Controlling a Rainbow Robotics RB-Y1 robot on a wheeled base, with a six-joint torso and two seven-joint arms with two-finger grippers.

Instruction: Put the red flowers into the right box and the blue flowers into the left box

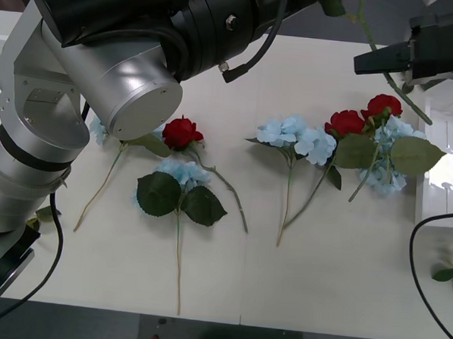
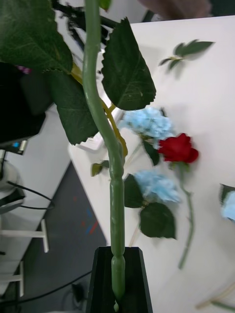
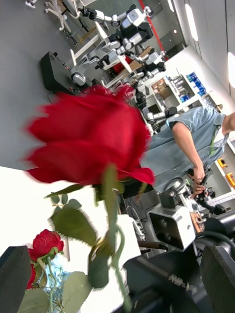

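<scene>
While the right gripper (image 1: 380, 60) hangs high over the far right corner of the table (image 1: 319, 288), its black jaws are pinched tight on the thin green stem (image 2: 110, 161) of a red flower. The stem is smooth and bendy, with big dark leaves (image 2: 128, 68) that have jagged edges.

The left gripper (image 3: 117, 274) has its jaws spread wide, holding nothing. A fat red bloom (image 3: 88, 132) with soft, folded petals sits close in front of it.

More red flowers (image 1: 182, 131) and blue flowers (image 1: 182, 171) lie flat in a line across the middle of the table. One red flower and two fluffy blue ones lie toward the left edge. A bigger bunch lies toward the right edge, where two red blooms (image 1: 347, 123) touch pale blue puffs (image 1: 391, 148). There is a bare strip between the two groups. The near edge of the table has lots of bare white room, crossed only by long thin stems.

The right box (image 1: 443, 162) sits at the right edge, white and shiny, just beside the bigger bunch.
</scene>
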